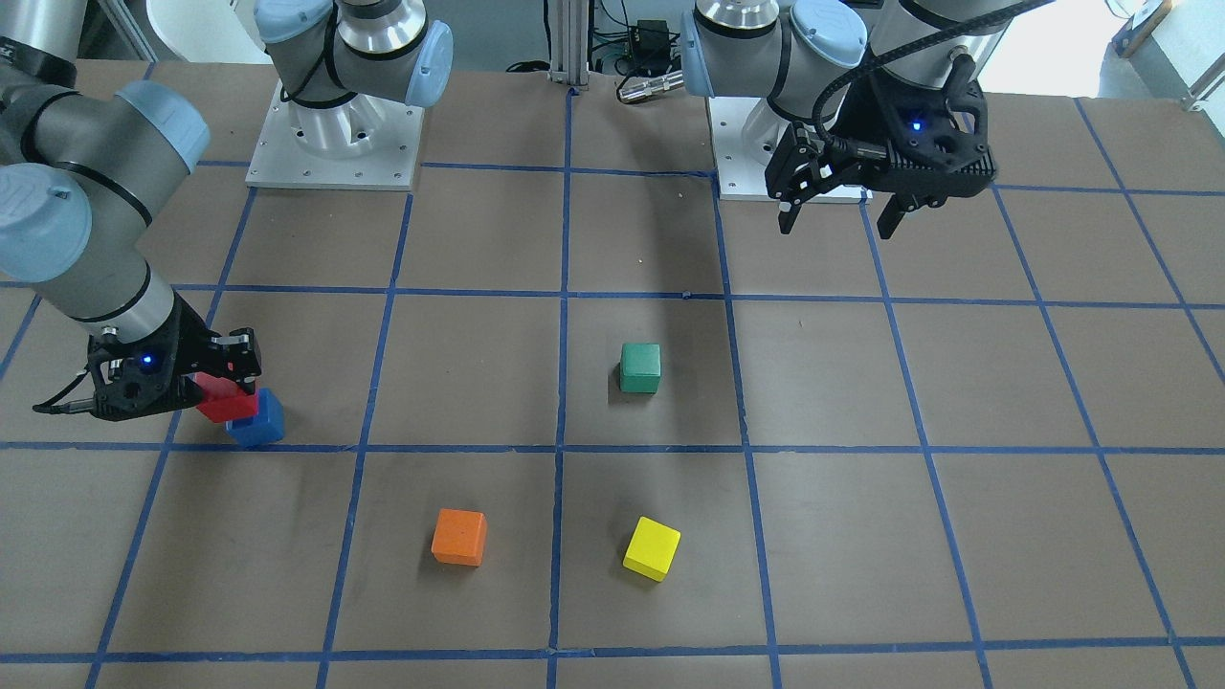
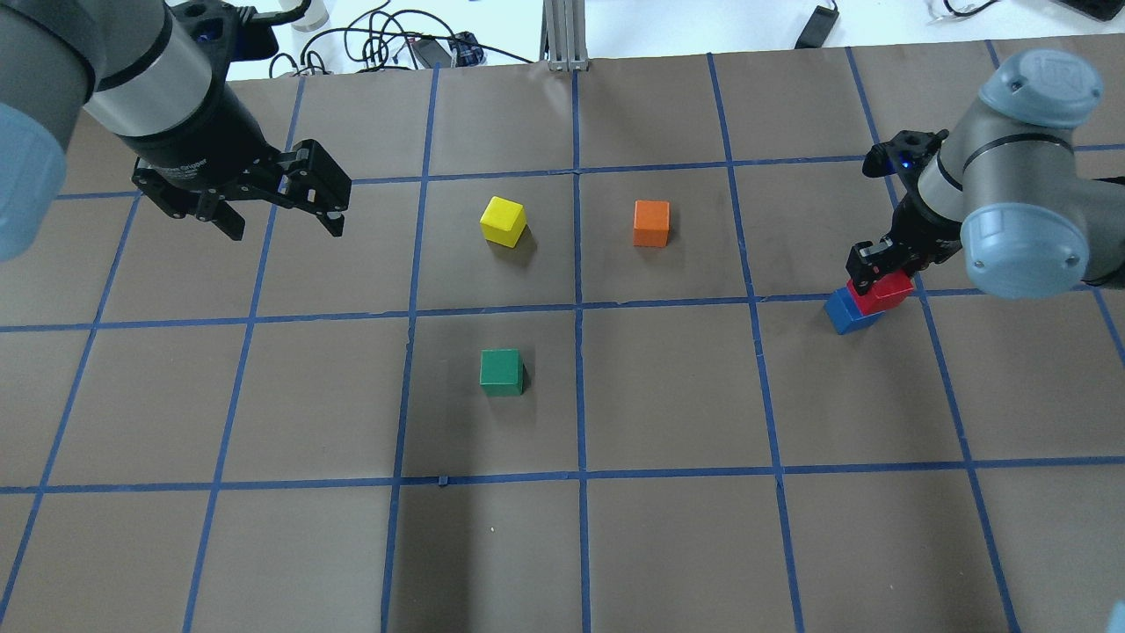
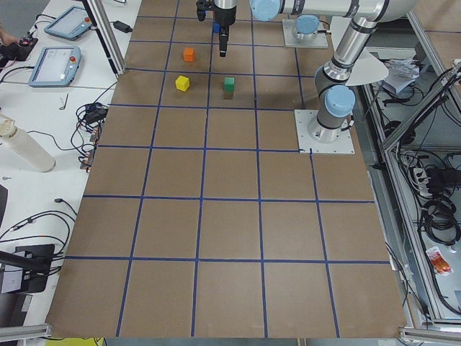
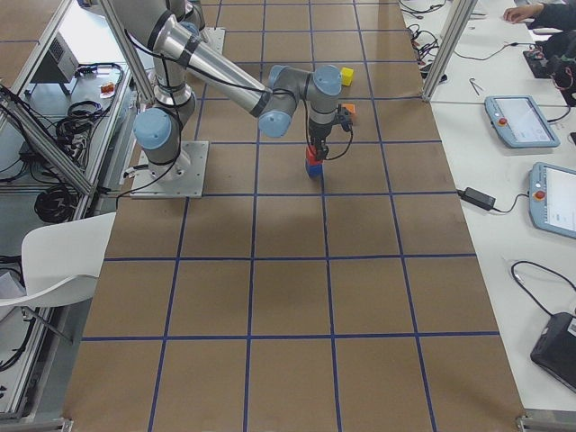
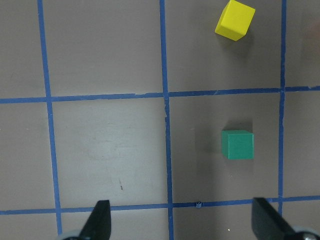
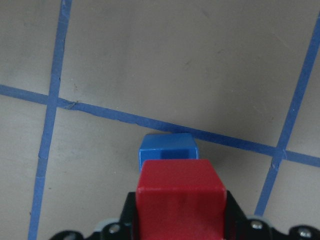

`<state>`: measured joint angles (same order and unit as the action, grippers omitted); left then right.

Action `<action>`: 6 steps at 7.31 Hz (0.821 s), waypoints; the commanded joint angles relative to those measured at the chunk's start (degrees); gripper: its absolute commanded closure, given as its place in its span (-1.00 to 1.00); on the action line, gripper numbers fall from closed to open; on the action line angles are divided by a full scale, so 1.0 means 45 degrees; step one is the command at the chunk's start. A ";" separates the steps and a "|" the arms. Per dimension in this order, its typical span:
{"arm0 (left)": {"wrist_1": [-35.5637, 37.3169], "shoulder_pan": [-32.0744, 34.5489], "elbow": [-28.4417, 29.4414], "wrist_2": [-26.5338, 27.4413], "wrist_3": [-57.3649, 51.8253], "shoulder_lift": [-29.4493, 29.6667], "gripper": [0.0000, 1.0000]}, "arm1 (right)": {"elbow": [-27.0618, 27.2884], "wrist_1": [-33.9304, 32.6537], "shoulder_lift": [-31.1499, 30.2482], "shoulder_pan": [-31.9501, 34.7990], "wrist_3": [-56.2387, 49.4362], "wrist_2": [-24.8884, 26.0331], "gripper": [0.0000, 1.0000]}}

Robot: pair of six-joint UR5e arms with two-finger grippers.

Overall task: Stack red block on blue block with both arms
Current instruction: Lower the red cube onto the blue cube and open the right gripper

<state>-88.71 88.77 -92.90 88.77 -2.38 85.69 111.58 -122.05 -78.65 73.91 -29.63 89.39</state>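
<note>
1. My right pincer [image 2: 879,274] points down at the surface [image 2: 668,545]. Its jaws are closed narrowly on two opposite sides of the red block [image 2: 886,294], which fills the gap between the fingers.
2. The red block is level in my grip and directly over the blue block [image 2: 844,313]. In the right wrist view it covers most of the blue top, leaving a strip of blue showing at the far edge. I cannot tell whether the two faces are touching or a sliver apart.
3. The blue block, taken here as the landmark, stands flat on the surface at my right side, just beside a blue tape line [image 6: 235,141].
4. The orange block [image 2: 651,223] lies well to the left of the blue block and farther from my base.
5. The yellow block [image 2: 504,221] lies farther left of the blue block than the orange one, in the same row, and is turned slightly out of line with the grid.
6. The green block [image 2: 502,371] lies about as far left of the blue block as the yellow one, but nearer my base.
7. My left pincer [image 2: 287,230] hangs above the surface farthest left of the blue block. Its jaws are spread wide and hold nothing.
</note>
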 commanded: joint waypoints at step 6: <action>0.0046 0.0000 0.0020 -0.0020 0.0099 0.0000 -1.00 | 0.0008 -0.0124 0.0133 0.0061 -0.0017 -0.0137 1.00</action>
<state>-88.52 88.77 -92.82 88.68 -2.03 85.69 111.61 -122.60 -78.13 74.12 -29.52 88.81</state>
